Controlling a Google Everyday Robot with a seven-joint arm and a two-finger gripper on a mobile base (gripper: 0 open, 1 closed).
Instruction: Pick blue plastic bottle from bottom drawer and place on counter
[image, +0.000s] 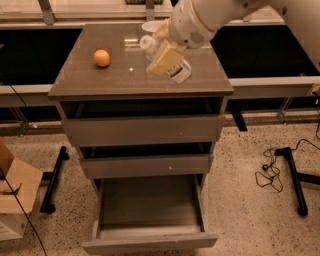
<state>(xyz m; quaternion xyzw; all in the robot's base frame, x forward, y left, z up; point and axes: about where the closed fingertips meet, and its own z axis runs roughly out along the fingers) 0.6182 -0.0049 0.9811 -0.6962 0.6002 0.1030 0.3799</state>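
Hanging tilted over the counter (125, 77), the bottle (179, 71) points its white cap up and left, label end down to the right. Across its middle the gripper (163, 59) has its jaws clamped tight, with the arm (200, 20) reaching in from the upper right. On the counter's left sits the orange (101, 58), and the bowl (150, 26) peeks out behind the gripper. Down below, the bottom drawer (150, 243) stands pulled out.

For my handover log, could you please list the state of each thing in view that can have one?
end effector: shut on the blue plastic bottle, above the counter
blue plastic bottle: capped, tilted, held
bottom drawer: pulled open, empty
middle drawer: seems slightly ajar
top drawer: seems slightly ajar
orange fruit: resting on counter
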